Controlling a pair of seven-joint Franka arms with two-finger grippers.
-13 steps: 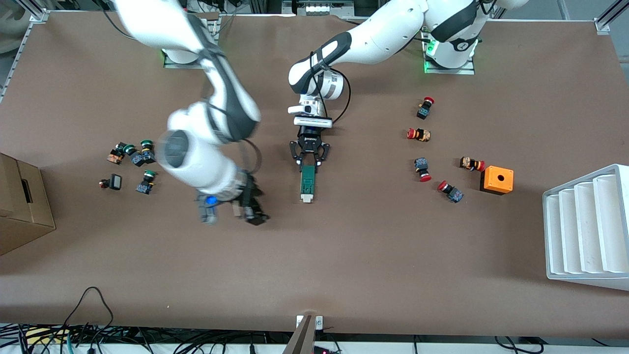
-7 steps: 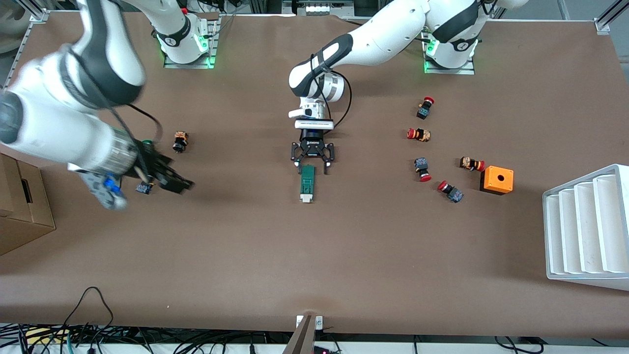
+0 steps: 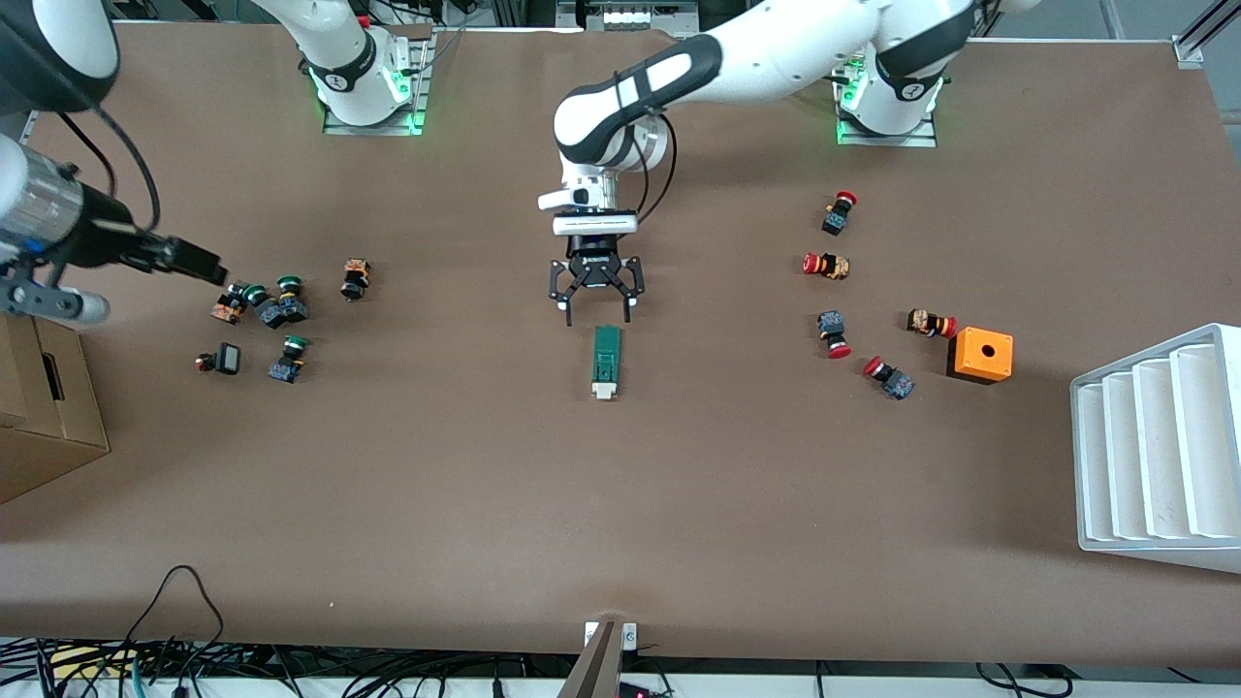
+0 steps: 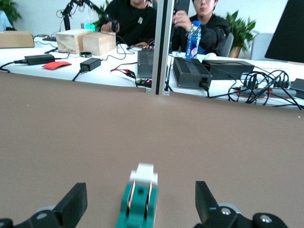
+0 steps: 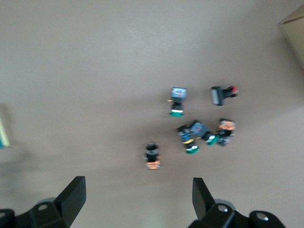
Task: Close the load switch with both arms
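Note:
The load switch (image 3: 607,361), a dark-green block with a white handle end, lies flat at mid-table. In the left wrist view the load switch (image 4: 140,198) points its white end away from the camera. My left gripper (image 3: 597,314) hangs open just off the switch's green end, on the side toward the arm bases. Its fingers (image 4: 75,203) stand wide on either side of the switch and do not touch it. My right gripper (image 3: 206,265) is open and empty over the table beside the green-capped buttons, toward the right arm's end. In its own wrist view the right gripper (image 5: 137,186) holds nothing.
Green-capped push buttons (image 3: 273,312) cluster toward the right arm's end, with a cardboard box (image 3: 39,407) at that table edge. Red-capped buttons (image 3: 829,265), an orange box (image 3: 980,355) and a white rack (image 3: 1159,446) sit toward the left arm's end.
The left gripper opened, let go of the load switch and drew back toward the arm bases. The right arm swung away from beside the switch to the green-button cluster.

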